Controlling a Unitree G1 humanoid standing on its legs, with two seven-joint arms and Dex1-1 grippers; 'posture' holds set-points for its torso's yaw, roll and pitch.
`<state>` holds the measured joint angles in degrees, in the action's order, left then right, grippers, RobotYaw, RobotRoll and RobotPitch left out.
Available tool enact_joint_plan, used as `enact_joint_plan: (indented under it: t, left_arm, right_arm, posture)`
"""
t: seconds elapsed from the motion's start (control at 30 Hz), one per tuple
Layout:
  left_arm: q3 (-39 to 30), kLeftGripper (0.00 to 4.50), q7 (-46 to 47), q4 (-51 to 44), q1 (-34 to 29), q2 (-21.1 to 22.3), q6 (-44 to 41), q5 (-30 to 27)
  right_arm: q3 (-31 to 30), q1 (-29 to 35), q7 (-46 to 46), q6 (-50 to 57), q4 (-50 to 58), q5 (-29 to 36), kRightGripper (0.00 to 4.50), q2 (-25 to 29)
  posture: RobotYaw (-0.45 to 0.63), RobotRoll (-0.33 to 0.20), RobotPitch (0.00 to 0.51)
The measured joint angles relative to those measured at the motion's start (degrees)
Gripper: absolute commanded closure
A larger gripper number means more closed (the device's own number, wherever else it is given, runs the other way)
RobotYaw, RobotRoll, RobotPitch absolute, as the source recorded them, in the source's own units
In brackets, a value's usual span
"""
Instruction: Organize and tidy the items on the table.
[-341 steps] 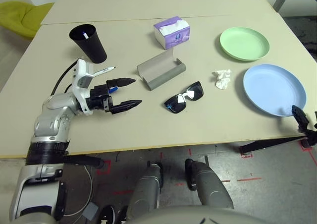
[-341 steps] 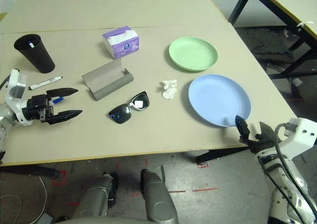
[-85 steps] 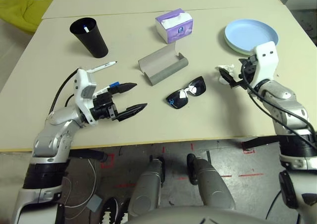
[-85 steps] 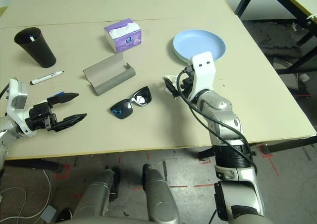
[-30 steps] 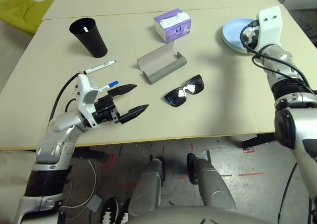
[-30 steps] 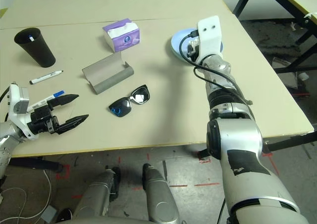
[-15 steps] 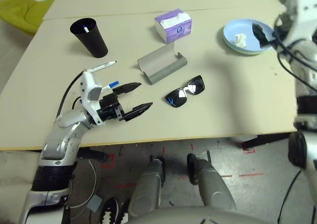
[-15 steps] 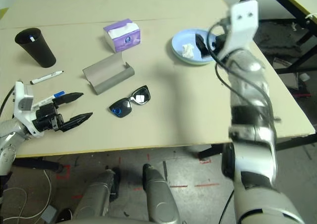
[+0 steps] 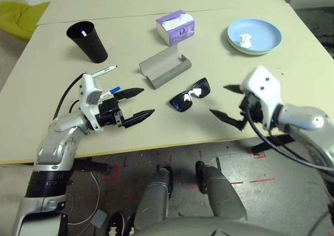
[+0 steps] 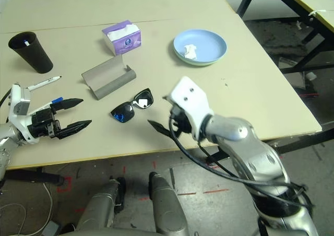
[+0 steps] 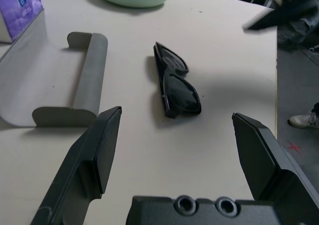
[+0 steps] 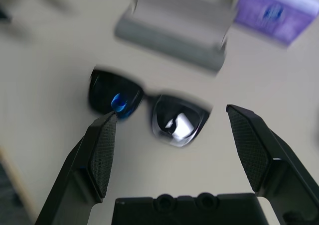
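The black sunglasses (image 9: 189,95) lie folded in the middle of the table (image 9: 292,79), just in front of the open grey glasses case (image 9: 164,69). My right gripper (image 9: 225,101) hovers open to their right, nothing between its fingers. To their left, my left gripper (image 9: 133,103) is open and points at them. A blue-capped marker (image 9: 111,92) lies beside the left gripper, a black-capped marker (image 9: 104,70) behind it. The black cup (image 9: 86,40) stands at the far left. The blue plate (image 9: 254,36) sits stacked on the green plate and holds the crumpled tissue (image 9: 244,38).
A purple tissue box (image 9: 175,27) stands behind the case. A white pen end sticks out of the cup. The table's front edge runs just under both grippers. In the left wrist view the right gripper (image 11: 269,16) shows beyond the sunglasses (image 11: 177,83).
My right arm has swung from the plates back to the front of the table, right of the sunglasses. The tissue stays on the blue plate. The left gripper has barely moved.
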<state>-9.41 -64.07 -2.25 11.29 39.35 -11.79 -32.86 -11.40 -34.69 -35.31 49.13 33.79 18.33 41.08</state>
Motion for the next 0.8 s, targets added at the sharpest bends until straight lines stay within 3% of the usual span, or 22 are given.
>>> enact_joint_plan:
  t: [0.1, 0.2, 0.33, 0.53, 0.8]
  left_arm:
    - [0.0, 0.00, 0.0, 0.0, 0.0, 0.0, 0.0, 0.0]
    - [0.0, 0.00, 0.0, -0.1, 0.0, 0.1, 0.0, 0.0]
    - [-0.3, 0.00, 0.0, 0.0, 0.0, 0.2, 0.1, 0.0]
    - [-0.3, 0.00, -0.2, -0.1, -0.6, 0.3, 0.2, 0.2]
    - [-0.3, 0.00, -4.1, -0.8, -3.1, 2.7, 1.6, 1.0]
  right_arm:
    - [-6.8, -10.7, -4.9, -1.5, -5.0, -3.5, 0.06, 0.7]
    - [-15.1, -18.4, -14.0, -9.9, -9.8, -10.3, 0.06, 4.1]
    - [-23.3, -25.1, -24.6, -16.8, -15.3, -16.4, 0.06, 2.5]
    - [-29.3, -26.4, -31.9, -19.0, -21.3, -21.9, 0.06, -4.0]
    - [-31.5, -26.7, -35.8, -24.3, -29.4, -28.6, 0.06, -7.2]
  posture:
    - [-0.19, 0.000, 0.254]
    - [-0.19, 0.000, 0.253]
    - [-0.19, 0.000, 0.253]
    - [-0.17, 0.000, 0.254]
    - [-0.16, 0.000, 0.258]
